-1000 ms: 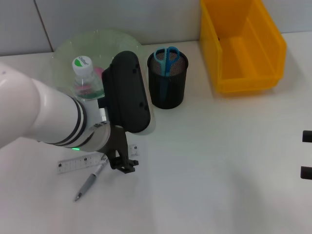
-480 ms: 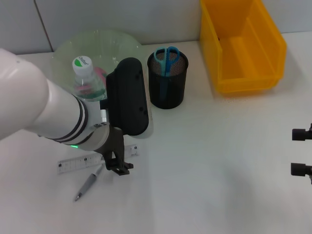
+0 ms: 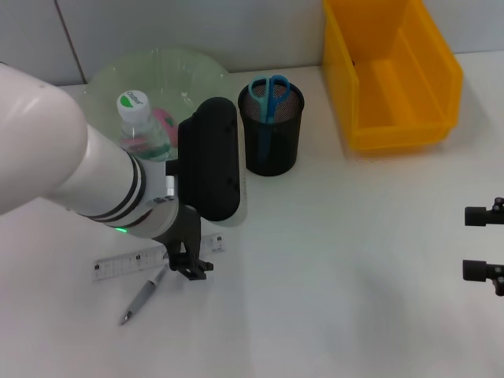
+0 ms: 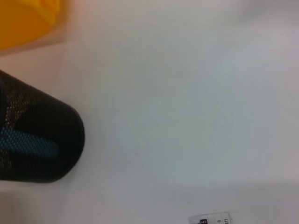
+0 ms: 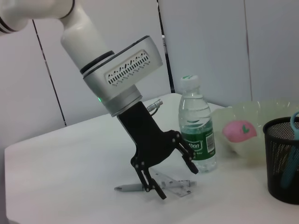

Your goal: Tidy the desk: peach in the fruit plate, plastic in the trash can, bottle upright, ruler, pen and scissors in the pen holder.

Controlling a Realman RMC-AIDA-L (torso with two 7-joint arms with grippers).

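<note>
Left gripper (image 5: 175,179) hangs over the ruler (image 3: 126,263) at about 8 o'clock on the desk (image 3: 339,268), jaws spread wide and holding nothing, one fingertip (image 5: 160,192) low beside the ruler, the other raised. Pen (image 3: 143,295) lies just at 6 o'clock of the ruler, angled, its upper end under the gripper. Bottle (image 3: 142,130) stands upright at 10 o'clock, in front of the fruit plate (image 3: 165,69), where the pink peach (image 5: 239,130) sits. Pen holder (image 3: 271,130) stands near 12 o'clock with the blue scissors (image 3: 268,94) in it, handles up. Yellow bin (image 3: 390,75) sits at 1 o'clock. Right gripper (image 3: 484,244) rests at 3 o'clock by the edge of the head view, fingers apart, empty.
</note>
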